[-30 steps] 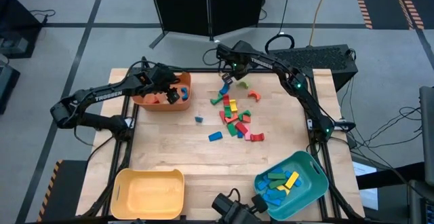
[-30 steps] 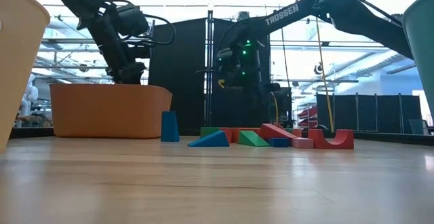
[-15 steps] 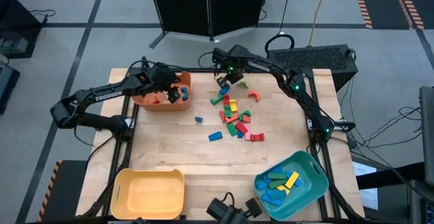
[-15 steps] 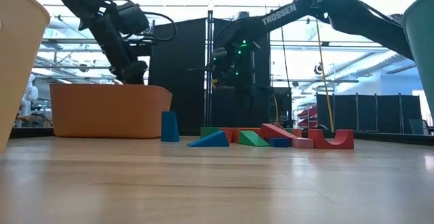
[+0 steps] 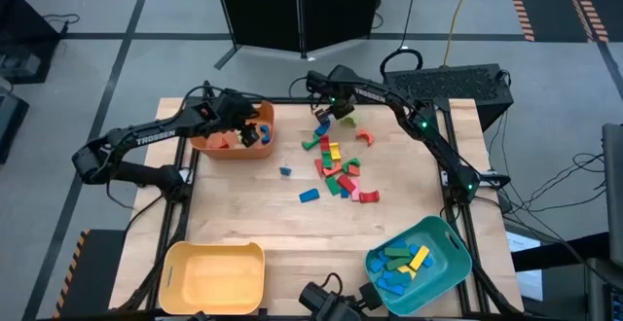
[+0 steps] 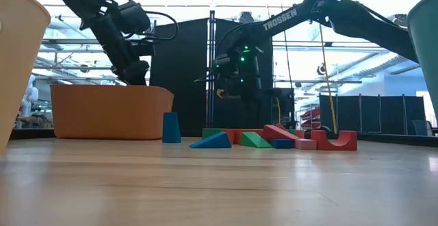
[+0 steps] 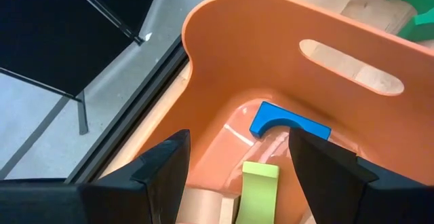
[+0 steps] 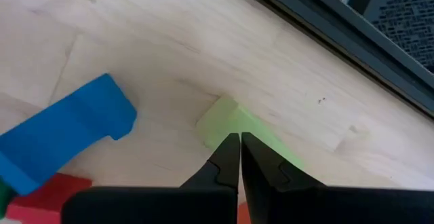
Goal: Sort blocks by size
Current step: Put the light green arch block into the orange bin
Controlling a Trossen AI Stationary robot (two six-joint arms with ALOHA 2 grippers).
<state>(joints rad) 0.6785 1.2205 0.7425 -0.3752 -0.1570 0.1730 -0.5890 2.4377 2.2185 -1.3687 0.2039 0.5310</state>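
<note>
Several coloured blocks (image 5: 336, 170) lie in a loose pile at the table's far middle. My right gripper (image 8: 234, 139) is shut and points down over a light green block (image 8: 224, 119) that lies flat near the far edge, beside a blue arch block (image 8: 64, 132). From above, that gripper (image 5: 327, 117) shows at the pile's far end. My left gripper (image 7: 237, 173) hangs open above the orange bin (image 7: 203, 20), with nothing between its fingers. A blue arch (image 7: 288, 122) and a light green block (image 7: 261, 183) lie on the bin's floor. My right gripper brings its shut fingertips (image 8: 227, 157) down from above onto or just over the light green block's top (image 8: 218, 123). The block lies flat on the table. I cannot tell whether the tips touch it.
A yellow bin (image 5: 175, 263) stands at the near left and a teal bin (image 5: 450, 235) with blue, green and yellow blocks at the near right. A small blue block (image 5: 285, 171) and a blue wedge (image 5: 309, 195) lie apart from the pile. Bare wood spans the table's middle.
My right gripper has come down a little toward the blocks at the far edge, its fingers staying shut.
</note>
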